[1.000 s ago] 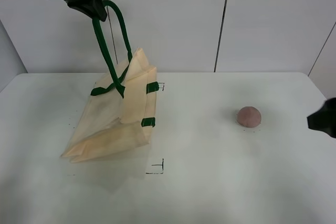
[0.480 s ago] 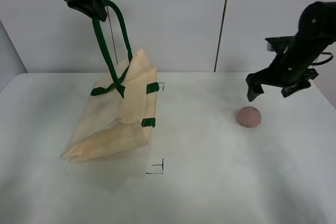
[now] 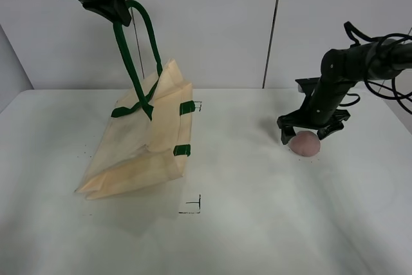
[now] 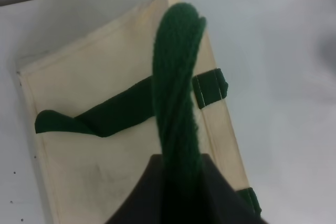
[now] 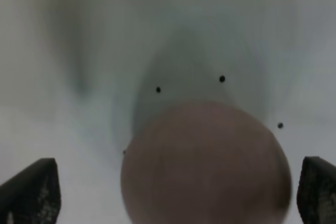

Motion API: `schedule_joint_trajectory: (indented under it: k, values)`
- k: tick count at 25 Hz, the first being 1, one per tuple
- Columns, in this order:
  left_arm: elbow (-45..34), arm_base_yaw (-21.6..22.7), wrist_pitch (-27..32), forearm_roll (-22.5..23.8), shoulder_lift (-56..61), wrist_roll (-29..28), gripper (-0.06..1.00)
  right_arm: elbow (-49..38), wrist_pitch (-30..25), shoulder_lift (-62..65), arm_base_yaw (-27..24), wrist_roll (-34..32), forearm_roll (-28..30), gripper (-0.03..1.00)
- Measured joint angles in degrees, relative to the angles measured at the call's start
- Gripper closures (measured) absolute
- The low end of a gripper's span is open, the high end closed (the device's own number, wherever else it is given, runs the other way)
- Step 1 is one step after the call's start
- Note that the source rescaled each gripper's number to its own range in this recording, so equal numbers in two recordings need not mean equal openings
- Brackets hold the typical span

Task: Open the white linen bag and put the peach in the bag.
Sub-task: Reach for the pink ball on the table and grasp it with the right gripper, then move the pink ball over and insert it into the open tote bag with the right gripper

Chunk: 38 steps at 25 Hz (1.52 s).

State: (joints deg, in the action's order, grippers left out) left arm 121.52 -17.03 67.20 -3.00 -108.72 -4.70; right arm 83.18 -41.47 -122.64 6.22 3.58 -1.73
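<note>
The white linen bag (image 3: 138, 149) is a cream tote held up by one dark green strap handle (image 3: 135, 43); its lower part rests on the table at the left. My left gripper (image 3: 112, 4) is shut on that handle, high above the table. In the left wrist view the strap (image 4: 176, 93) runs from the jaws down to the bag (image 4: 100, 166). The peach (image 3: 305, 143) is dull pink and lies on the table at the right. My right gripper (image 3: 308, 134) is open, straddling the peach from above. The right wrist view shows the peach (image 5: 205, 166) between the fingertips (image 5: 31, 192).
The white table (image 3: 244, 223) carries small black corner marks (image 3: 193, 205) near the bag. A white wall stands behind. Small black dots (image 5: 221, 78) mark the table around the peach.
My right arm has swung in from the right edge and come down over the peach. The left gripper and the bag have not moved.
</note>
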Motion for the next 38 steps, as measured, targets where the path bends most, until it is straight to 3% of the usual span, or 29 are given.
schedule_joint_trajectory:
  k: [4,6,7,8,10,12,13,16,19,26,31,38]
  values:
    - [0.0,0.0,0.0,0.0,0.0,0.0,0.94,0.0,1.9,-2.2,0.0,-0.3,0.4,-0.03]
    - [0.0,0.0,0.0,0.0,0.0,0.0,0.94,0.0,1.9,-2.6,0.0,-0.4,0.4,0.04]
    - [0.0,0.0,0.0,0.0,0.0,0.0,0.94,0.0,1.9,-2.7,0.0,-0.4,0.6,0.13]
    - [0.0,0.0,0.0,0.0,0.0,0.0,0.94,0.0,1.9,-2.7,-0.1,-0.4,0.8,0.28]
    - [0.0,0.0,0.0,0.0,0.0,0.0,0.94,0.2,1.7,-2.7,-0.1,-0.4,1.0,0.7]
    - [0.0,0.0,0.0,0.0,0.0,0.0,0.94,0.3,1.6,-2.2,-0.1,-0.4,0.9,0.92]
    - [0.0,0.0,0.0,0.0,0.0,0.0,0.94,0.3,1.4,-1.8,-0.1,-0.4,0.8,0.97]
    - [0.0,0.0,0.0,0.0,0.0,0.0,0.94,1.7,-0.6,-0.3,-0.1,-0.1,-0.1,0.97]
    - [0.0,0.0,0.0,0.0,0.0,0.0,0.94,5.6,-3.6,2.1,-0.1,3.0,-5.5,0.97]
    - [0.0,0.0,0.0,0.1,0.8,0.3,0.94,19.6,-11.6,5.2,0.9,14.0,-26.3,0.97]
    - [0.0,0.0,0.0,0.1,1.1,0.4,0.94,22.8,-10.0,5.2,7.1,17.1,-33.5,0.97]
    - [0.0,0.0,0.0,0.1,1.1,0.4,0.94,22.8,-4.6,0.8,18.5,23.7,-35.1,0.97]
